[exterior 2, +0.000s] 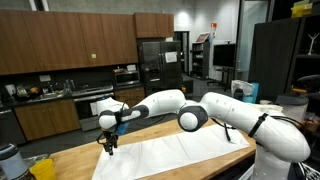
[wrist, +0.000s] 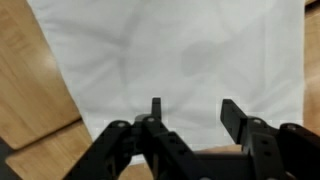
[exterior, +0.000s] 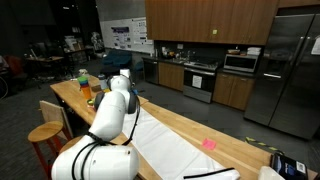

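Surface: long wooden counter, pale plank grain, smooth. Bare wood lies on both sides of the claw in the wrist view.

Room: kitchen-style lab, dim. Brown wood cabinets run along the wall beyond the claw, with a steel refrigerator beside them. An exterior view also shows an oven set in the lower cabinets across the aisle, and a round wooden stool beside the counter.

Thing: white cloth, spread flat directly under the claw and reaching well ahead of it. Thin, matt, rectangular, with soft creases. In an exterior view the claw stands over one end of it, near a corner, pointing straight down.

Claw: black fingers, flat and angular, set partly apart with a clear gap. Nothing is held between them; only cloth shows through the gap.

Other: bottles stand farther along the counter, well apart from the claw. A small pink object sits on the wood beside the cloth's long edge.
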